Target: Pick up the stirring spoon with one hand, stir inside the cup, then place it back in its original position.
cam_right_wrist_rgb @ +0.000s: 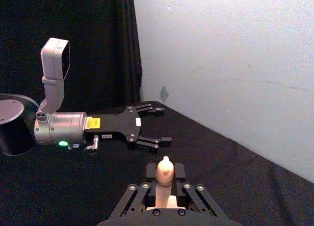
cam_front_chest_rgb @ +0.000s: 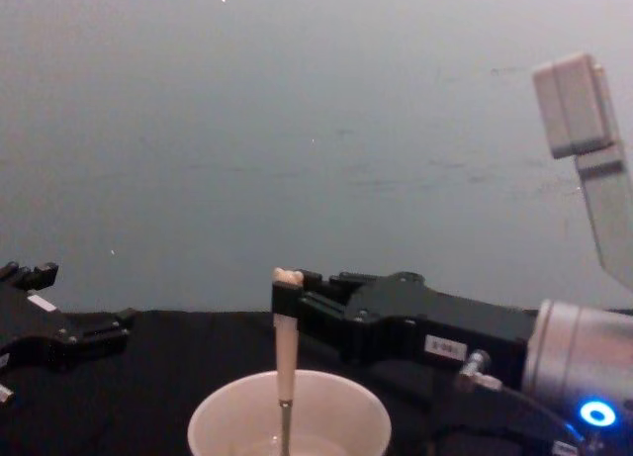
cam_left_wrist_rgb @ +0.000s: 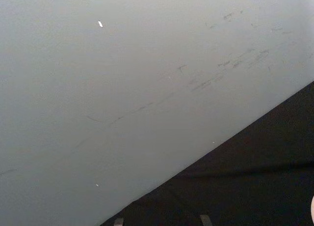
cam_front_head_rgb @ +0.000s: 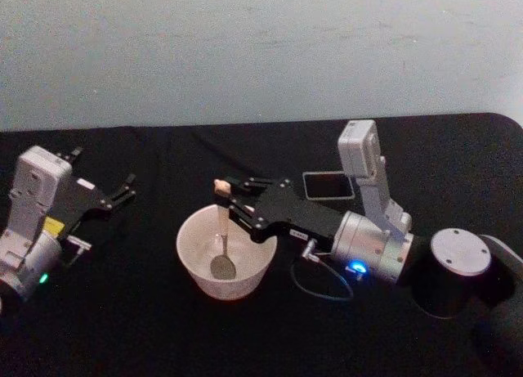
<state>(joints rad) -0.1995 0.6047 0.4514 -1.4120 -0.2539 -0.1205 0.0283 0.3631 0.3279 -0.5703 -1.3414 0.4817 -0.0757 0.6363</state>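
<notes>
The stirring spoon (cam_front_head_rgb: 221, 230) stands nearly upright in the cream cup (cam_front_head_rgb: 186, 230), with its shiny bowl down on the cup's floor. My right gripper (cam_front_head_rgb: 222, 195) is shut on the beige handle just under the bear head. The right wrist view shows that bear head (cam_right_wrist_rgb: 165, 171) between the black fingers. From the chest view the spoon (cam_front_chest_rgb: 286, 352) drops straight into the cup (cam_front_chest_rgb: 227, 421), held by the right gripper (cam_front_chest_rgb: 287, 300). The dark grey square holder (cam_front_head_rgb: 308, 186) stands behind my right arm. Off to the left, my left gripper (cam_front_head_rgb: 127, 189) rests open, away from the cup.
A black cloth covers the table (cam_front_head_rgb: 122, 311), and a pale wall (cam_front_head_rgb: 245, 50) rises behind its far edge. My right arm's bulky joint (cam_front_head_rgb: 458, 267) and a looping cable (cam_front_head_rgb: 323, 289) lie right of the cup. The left gripper (cam_right_wrist_rgb: 162, 125) faces the wall.
</notes>
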